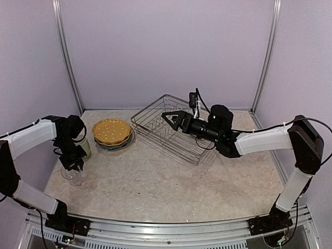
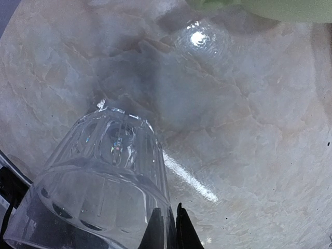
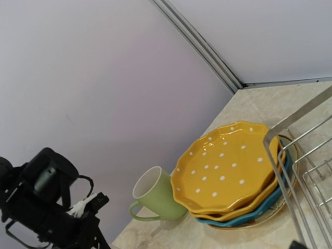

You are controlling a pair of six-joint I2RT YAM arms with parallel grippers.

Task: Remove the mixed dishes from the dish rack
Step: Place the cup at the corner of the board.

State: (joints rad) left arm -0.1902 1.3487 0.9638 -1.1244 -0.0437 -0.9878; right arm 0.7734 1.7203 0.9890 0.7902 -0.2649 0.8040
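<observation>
Fluted clear glass (image 2: 104, 176); white-dotted yellow scalloped plates (image 3: 228, 166) stacked

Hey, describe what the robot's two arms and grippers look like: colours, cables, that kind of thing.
The left arm and right arm both have smooth white link shells joined by chunky black joint housings. The left gripper and right gripper are matte black with slim tapering fingers. Thin black cables loop along the arms, and a small white tag sits at the left wrist.
</observation>
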